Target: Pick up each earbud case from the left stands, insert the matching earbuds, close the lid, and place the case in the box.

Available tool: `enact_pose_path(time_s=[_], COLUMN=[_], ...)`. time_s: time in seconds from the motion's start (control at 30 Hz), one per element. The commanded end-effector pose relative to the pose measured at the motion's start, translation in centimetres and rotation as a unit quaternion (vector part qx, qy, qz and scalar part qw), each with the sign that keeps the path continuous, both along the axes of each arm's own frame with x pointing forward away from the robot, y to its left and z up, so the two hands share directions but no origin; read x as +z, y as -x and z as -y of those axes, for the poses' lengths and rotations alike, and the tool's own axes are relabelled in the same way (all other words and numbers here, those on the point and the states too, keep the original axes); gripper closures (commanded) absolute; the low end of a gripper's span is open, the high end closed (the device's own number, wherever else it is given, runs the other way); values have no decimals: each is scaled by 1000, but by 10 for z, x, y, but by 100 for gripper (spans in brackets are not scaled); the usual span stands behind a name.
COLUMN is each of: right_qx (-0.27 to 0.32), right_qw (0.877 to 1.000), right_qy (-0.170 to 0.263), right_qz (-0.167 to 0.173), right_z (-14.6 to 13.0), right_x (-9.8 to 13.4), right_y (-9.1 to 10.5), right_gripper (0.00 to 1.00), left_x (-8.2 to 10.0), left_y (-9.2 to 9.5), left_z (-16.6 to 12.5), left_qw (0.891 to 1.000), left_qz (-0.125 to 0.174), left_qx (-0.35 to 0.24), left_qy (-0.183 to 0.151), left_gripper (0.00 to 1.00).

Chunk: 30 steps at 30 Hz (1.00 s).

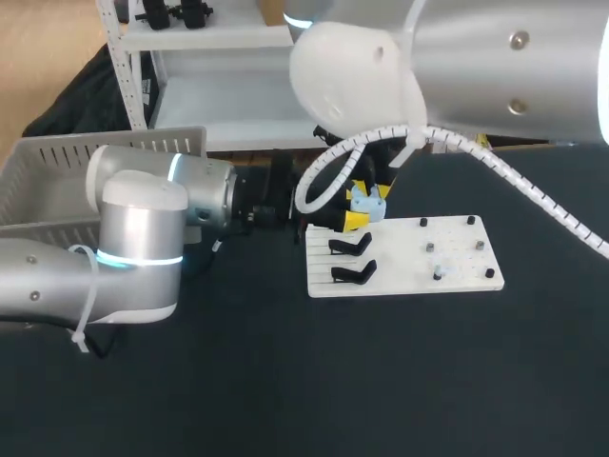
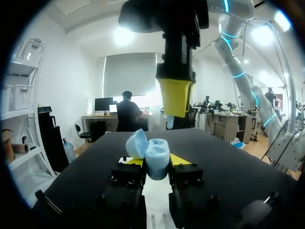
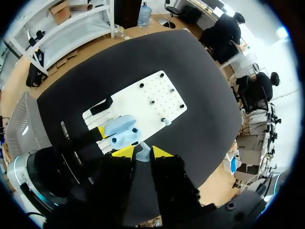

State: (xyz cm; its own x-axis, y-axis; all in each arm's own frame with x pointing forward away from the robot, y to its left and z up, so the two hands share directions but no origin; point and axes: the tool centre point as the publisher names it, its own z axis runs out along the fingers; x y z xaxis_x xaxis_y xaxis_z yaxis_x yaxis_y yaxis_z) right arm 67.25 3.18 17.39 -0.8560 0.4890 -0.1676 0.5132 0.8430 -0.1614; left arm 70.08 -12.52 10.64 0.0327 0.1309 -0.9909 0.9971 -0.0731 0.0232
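Left gripper (image 2: 156,162): fingers clamped from two sides on the earbud case (image 2: 157,153), which it holds over the back left corner of the white board (image 1: 461,276).
Earbud case: light blue, with its lid (image 2: 136,143) hinged open and its hollow facing up.
Right gripper (image 3: 143,152): directly above the case, over that same corner of the board. Its tips are pinched together on a small pale earbud (image 3: 143,155), as far as I can make out.
Stands (image 1: 350,259): two black ones on the board's left part, both bare.
Pegs: on the board's right part. One small pale piece sits there, too small to tell what it is.
Box (image 1: 48,190): grey slotted crate, well to the left of the board.
Step in hand: seating an earbud in the open case, by my reading. Nothing has been closed or boxed yet.
Next move calls for: a straight, slow descent with the earbud lined up over its socket. The left grip should hold firm, and the right should let go only once the earbud sits flush.
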Motion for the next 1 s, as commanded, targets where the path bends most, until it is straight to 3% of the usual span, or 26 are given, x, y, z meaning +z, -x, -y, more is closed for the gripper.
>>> enact_pose_path(time_s=[0.03,1.0], right_qx=[1,1], right_qw=[1000,1000], right_qy=[-5,-7], right_qz=[8,1], right_z=[3,-3], right_x=[-3,-9], right_y=[2,-11], right_gripper=[100,100], left_x=[-1,-1], left_y=[0,0], left_z=[1,1], left_qw=[1000,1000], left_qz=[0,0], left_qx=[1,1], left_qy=[0,0], left_gripper=[100,100])
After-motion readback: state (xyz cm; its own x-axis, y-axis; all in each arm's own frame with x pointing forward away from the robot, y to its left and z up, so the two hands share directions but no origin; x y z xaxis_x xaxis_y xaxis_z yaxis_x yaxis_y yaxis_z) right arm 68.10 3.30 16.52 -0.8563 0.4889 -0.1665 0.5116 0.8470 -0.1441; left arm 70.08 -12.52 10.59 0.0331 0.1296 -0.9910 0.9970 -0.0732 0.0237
